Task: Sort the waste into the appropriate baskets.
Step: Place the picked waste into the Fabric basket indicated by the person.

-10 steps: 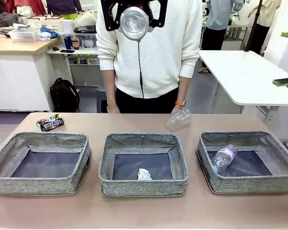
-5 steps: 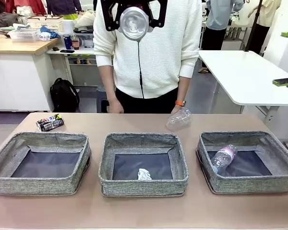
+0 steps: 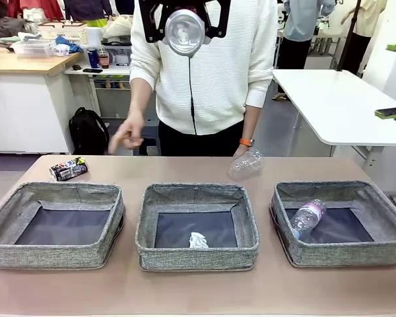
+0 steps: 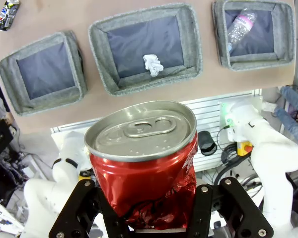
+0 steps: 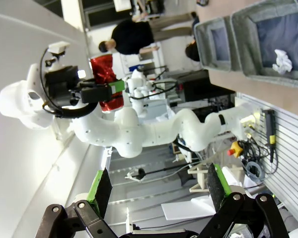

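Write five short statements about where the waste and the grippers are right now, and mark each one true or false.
1. The left gripper is shut on the red can. True.
2. The pink-labelled bottle lies in the right basket. True.
3. The paper ball lies in the right basket. False: it lies in the middle basket.
4. The dark can is inside a basket. False: it lies on the table, beyond the left basket.
5. The right gripper is shut on a piece of waste. False: it is open and holds nothing.
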You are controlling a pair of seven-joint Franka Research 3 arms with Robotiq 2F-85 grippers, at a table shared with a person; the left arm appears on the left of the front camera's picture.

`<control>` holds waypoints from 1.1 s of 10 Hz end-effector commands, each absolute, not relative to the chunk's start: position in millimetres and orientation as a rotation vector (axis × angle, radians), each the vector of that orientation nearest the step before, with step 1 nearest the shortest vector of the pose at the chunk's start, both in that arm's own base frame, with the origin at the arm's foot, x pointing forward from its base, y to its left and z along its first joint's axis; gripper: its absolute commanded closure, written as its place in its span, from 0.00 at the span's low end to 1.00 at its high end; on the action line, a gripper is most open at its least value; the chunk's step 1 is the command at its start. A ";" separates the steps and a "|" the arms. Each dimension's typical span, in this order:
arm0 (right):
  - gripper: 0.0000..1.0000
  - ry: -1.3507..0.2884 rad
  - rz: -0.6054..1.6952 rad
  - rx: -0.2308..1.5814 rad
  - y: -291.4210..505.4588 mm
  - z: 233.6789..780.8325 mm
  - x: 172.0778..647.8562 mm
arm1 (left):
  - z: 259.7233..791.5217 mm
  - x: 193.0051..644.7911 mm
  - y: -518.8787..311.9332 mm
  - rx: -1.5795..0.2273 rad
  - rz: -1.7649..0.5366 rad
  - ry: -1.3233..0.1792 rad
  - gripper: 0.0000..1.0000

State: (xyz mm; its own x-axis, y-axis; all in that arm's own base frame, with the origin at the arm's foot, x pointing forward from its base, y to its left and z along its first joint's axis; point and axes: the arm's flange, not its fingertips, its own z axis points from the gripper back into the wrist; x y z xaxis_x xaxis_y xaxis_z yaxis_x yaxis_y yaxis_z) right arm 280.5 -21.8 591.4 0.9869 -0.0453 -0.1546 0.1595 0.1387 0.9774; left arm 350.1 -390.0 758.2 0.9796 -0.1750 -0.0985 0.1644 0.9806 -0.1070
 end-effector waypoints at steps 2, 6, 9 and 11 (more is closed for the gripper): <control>0.00 0.089 -0.131 1.437 -24.2 594.9 281.4 | 761.7 347.6 -389.4 -0.105 -0.176 0.098 1.00; 0.00 0.089 -0.131 1.437 -24.2 594.9 281.4 | 761.7 347.6 -389.4 -0.105 -0.176 0.098 1.00; 0.00 0.089 -0.131 1.437 -24.2 594.9 281.4 | 758.2 350.1 -390.0 -0.099 -0.171 0.108 1.00; 0.00 0.089 -0.131 1.437 -24.2 594.9 281.4 | 745.2 357.5 -390.0 -0.048 -0.311 0.114 1.00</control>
State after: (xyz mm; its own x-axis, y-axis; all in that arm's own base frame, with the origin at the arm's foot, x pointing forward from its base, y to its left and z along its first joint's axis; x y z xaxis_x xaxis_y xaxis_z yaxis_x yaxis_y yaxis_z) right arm 280.4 -21.8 591.4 0.9869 -0.0450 -0.1547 0.1596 0.1385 0.9774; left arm 353.7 -393.1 749.3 0.9651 -0.2373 -0.1110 0.2268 0.9688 -0.0996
